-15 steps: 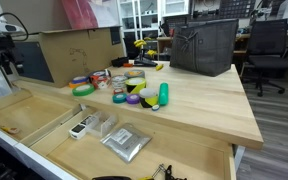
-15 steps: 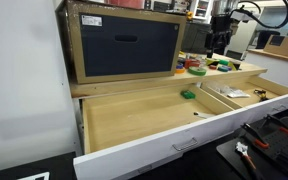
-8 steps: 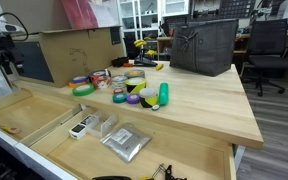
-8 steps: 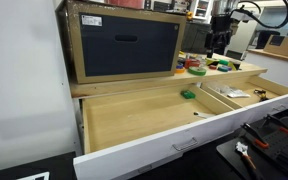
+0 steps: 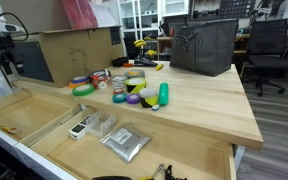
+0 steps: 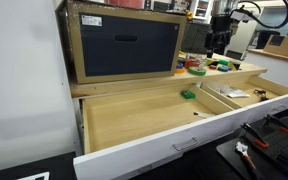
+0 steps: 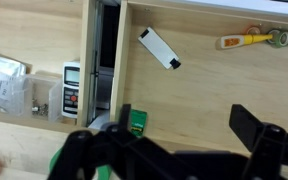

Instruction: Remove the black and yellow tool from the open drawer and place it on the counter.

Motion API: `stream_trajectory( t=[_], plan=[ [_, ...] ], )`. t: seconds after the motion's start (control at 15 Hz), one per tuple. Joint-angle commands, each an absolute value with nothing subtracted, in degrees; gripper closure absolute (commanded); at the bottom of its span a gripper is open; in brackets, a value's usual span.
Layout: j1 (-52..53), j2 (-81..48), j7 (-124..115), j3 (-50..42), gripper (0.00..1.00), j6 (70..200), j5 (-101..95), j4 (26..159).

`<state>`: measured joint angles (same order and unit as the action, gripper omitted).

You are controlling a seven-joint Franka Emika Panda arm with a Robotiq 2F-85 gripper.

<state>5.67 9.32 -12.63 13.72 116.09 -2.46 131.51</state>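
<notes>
The black and yellow tool [image 5: 161, 172] lies in the open drawer's smaller compartment, cut off by the bottom edge of an exterior view. It is mostly out of the wrist view. The drawer [image 6: 164, 148] is pulled far out below the wooden counter [image 5: 204, 100]. My gripper [image 7: 184, 122] is open and empty, high above the drawer's large compartment near the divider [image 7: 104, 50]. A small green item [image 7: 136, 123] lies beside one finger. The arm [image 6: 219, 25] shows at the counter's far end.
In the wrist view the drawer holds a white meter [image 7: 72, 88], a plastic bag [image 7: 2, 80], a white device [image 7: 159, 47] and a yellow-handled item [image 7: 249, 41]. Tape rolls [image 5: 134, 90], a cardboard box [image 5: 79, 50] and a dark bag [image 5: 204, 45] stand on the counter.
</notes>
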Motion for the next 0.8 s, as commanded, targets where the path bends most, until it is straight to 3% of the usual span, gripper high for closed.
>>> stream_trajectory(
  t=[0.0,0.73],
  plan=[
    [6.6,10.8,-10.8,11.7,0.00,116.9,-1.9,132.0],
    [2.7,14.8,-0.2,2.1,0.00,124.2,-1.8,138.9]
  ],
)
